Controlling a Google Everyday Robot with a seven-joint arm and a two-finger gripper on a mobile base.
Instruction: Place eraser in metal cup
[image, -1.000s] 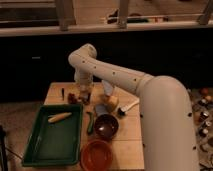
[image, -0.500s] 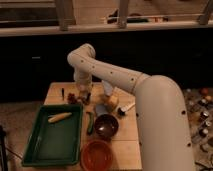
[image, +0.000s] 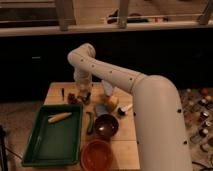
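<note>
My white arm reaches across the wooden table (image: 129, 134) to its back left. The gripper (image: 80, 96) hangs low over the table there, beside a small dark object (image: 71, 98) that I cannot identify. A greyish cup-like shape (image: 100, 109), possibly the metal cup, stands right of the gripper, in front of a yellowish object (image: 111, 102). I cannot pick out the eraser with certainty.
A green tray (image: 52, 145) at the front left holds a yellow elongated item (image: 59, 117). A dark bowl (image: 106, 125) sits mid-table and a red-orange bowl (image: 97, 155) at the front edge. A green vegetable (image: 90, 123) lies beside the tray. A white item (image: 125, 108) lies to the right.
Almost nothing has changed. The gripper stays low at the back left of the table and the objects have not moved.
</note>
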